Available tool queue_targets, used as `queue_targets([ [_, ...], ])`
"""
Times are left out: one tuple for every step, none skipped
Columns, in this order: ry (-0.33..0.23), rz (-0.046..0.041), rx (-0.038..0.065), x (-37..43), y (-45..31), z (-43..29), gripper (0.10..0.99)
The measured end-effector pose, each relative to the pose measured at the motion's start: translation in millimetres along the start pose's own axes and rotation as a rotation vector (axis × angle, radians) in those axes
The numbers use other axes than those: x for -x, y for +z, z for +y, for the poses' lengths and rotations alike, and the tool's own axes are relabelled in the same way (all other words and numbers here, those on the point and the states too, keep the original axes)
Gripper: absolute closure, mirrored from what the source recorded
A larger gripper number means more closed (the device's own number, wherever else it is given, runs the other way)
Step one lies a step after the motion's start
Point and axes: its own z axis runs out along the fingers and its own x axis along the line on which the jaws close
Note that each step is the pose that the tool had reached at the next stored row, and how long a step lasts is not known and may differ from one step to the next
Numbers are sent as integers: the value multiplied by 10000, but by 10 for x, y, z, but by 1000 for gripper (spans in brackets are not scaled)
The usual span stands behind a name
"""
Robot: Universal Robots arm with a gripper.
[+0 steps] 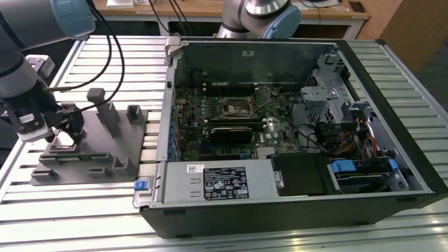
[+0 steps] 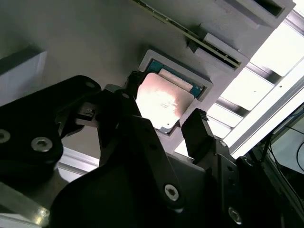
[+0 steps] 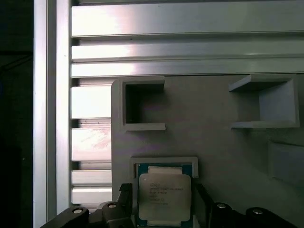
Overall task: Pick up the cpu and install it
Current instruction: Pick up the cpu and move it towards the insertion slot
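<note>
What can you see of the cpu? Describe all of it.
The cpu is a small square chip: pale silvery metal top with faint print, green board edge around it. It lies flat in a raised-rimmed square pocket of the grey tray. Black fingers flank two opposite sides, seemingly not touching.

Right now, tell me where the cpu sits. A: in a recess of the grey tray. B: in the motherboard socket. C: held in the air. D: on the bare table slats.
A: the cpu lies flat in a recess of the tray, with the open end effector straddling it.
</note>
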Motion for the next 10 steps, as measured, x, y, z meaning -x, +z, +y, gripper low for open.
queue_targets([
  [-39, 2, -1, 0, 1, 1, 467],
  [-88, 5, -2, 0, 1, 1, 467],
  [-134, 7, -3, 0, 1, 1, 467],
  [-176, 9, -3, 0, 2, 2, 467],
  [-208, 11, -4, 0, 4, 3, 467],
  [-225, 11, -4, 0, 6, 4, 467],
  [-231, 10, -3, 0, 9, 7, 467],
  [-232, 11, -3, 0, 11, 9, 467],
  [-233, 12, -4, 0, 13, 11, 467],
  [-234, 11, -3, 0, 16, 12, 467],
])
